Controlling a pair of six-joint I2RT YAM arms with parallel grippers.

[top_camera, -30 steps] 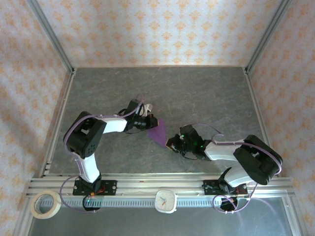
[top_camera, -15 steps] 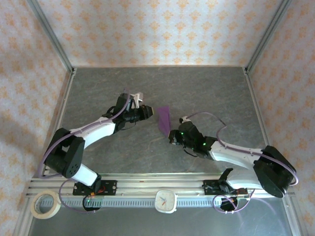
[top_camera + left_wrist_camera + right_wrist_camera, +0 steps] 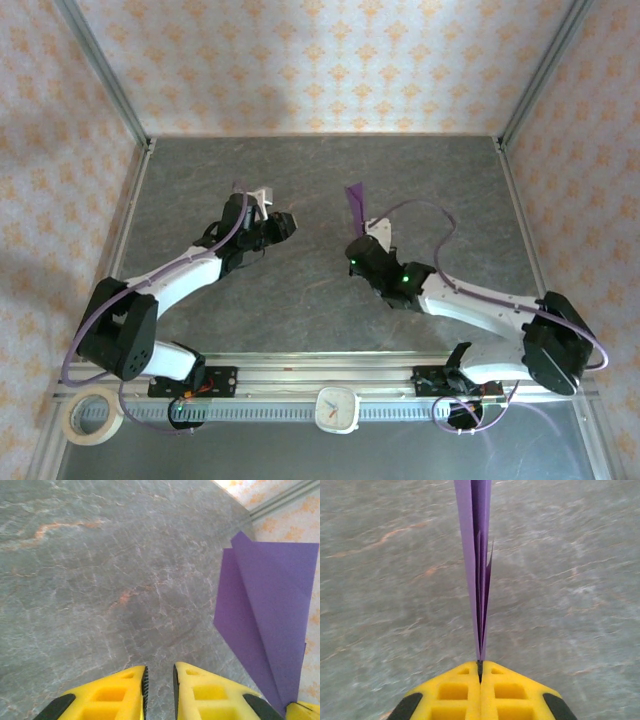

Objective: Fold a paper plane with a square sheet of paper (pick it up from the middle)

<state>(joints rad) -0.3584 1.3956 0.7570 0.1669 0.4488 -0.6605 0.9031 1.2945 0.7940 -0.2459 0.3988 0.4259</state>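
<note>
Paper plane point(image 3: 476, 570) edge-on in right tool's point(image 3: 480, 667) pinch.

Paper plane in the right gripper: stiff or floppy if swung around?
Probably fairly stiff lengthwise: the paper plane stands straight out from the right gripper without drooping. Likely very light, being thin folded paper pinched at one end. Its layers splay slightly, so flaps may flutter.
</note>
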